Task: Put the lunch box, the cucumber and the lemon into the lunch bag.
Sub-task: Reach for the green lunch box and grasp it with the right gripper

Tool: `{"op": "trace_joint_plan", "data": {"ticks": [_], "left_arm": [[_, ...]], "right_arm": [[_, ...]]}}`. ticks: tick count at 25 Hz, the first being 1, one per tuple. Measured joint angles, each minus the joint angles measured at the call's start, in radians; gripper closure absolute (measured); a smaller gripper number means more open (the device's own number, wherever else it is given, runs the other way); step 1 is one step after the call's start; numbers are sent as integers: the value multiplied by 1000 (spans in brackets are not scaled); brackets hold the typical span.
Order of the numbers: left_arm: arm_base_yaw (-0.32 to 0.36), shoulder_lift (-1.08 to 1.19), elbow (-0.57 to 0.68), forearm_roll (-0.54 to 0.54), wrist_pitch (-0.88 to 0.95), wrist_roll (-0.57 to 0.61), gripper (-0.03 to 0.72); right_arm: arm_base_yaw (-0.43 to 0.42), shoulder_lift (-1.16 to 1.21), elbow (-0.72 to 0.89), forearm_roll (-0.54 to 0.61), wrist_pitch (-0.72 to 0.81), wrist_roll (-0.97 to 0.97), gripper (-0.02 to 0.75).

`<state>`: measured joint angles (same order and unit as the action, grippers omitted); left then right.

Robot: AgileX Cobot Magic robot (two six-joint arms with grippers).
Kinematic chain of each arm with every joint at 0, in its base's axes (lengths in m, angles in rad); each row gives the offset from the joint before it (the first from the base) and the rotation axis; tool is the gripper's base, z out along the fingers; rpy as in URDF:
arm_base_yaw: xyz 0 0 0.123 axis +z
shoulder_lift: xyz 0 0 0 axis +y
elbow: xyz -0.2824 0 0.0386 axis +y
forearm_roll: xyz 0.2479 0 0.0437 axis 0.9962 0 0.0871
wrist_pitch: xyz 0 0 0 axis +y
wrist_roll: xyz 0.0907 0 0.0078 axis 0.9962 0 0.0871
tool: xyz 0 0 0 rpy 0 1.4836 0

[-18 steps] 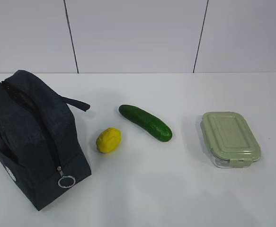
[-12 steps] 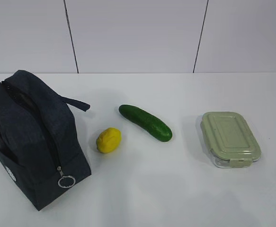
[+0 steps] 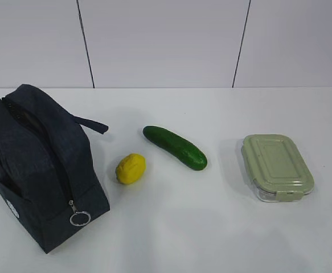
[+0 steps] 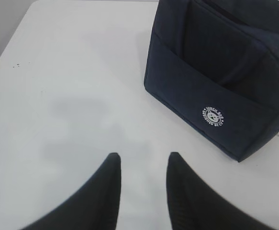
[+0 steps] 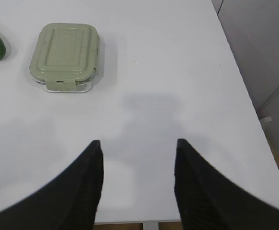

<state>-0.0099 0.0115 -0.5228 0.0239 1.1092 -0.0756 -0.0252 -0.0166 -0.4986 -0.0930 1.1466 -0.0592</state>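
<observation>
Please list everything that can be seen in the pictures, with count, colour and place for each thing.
bag: one, dark navy, left side of the table, ring pull hanging at its near corner.
lemon: one, yellow, just right of the bag, apart from it.
cucumber: one, dark green, centre, lying at a slant behind and right of the lemon.
lunch box: one, clear with a pale green lid, right side.
table: one, white, under everything.
wall: white panels behind the table.
left gripper: black, open, above bare table near the bag.
right gripper: black, open, above bare table near the lunch box.
</observation>
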Motion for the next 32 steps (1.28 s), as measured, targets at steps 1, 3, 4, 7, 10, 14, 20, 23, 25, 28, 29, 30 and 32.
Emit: {"op": "trace_joint_plan", "data": {"ticks": [1, 3, 4, 7, 10, 14, 20, 23, 25, 28, 29, 30, 32], "left_arm": [[0, 0, 0, 0, 0, 0, 453], [0, 0, 0, 0, 0, 0, 453], [0, 0, 0, 0, 0, 0, 453], [0, 0, 0, 0, 0, 0, 453], [0, 0, 0, 0, 0, 0, 453], [0, 0, 0, 0, 0, 0, 453], [0, 0, 0, 0, 0, 0, 453], [0, 0, 0, 0, 0, 0, 453], [0, 0, 0, 0, 0, 0, 453], [0, 0, 0, 0, 0, 0, 452], [0, 0, 0, 0, 0, 0, 452], [0, 0, 0, 0, 0, 0, 452], [0, 0, 0, 0, 0, 0, 452]], "right_arm": [[0, 0, 0, 0, 0, 0, 360], [0, 0, 0, 0, 0, 0, 360], [0, 0, 0, 0, 0, 0, 360], [0, 0, 0, 0, 0, 0, 360], [0, 0, 0, 0, 0, 0, 360], [0, 0, 0, 0, 0, 0, 360], [0, 0, 0, 0, 0, 0, 360], [0, 0, 0, 0, 0, 0, 360], [0, 0, 0, 0, 0, 0, 360], [0, 0, 0, 0, 0, 0, 360], [0, 0, 0, 0, 0, 0, 360], [0, 0, 0, 0, 0, 0, 360], [0, 0, 0, 0, 0, 0, 360]]}}
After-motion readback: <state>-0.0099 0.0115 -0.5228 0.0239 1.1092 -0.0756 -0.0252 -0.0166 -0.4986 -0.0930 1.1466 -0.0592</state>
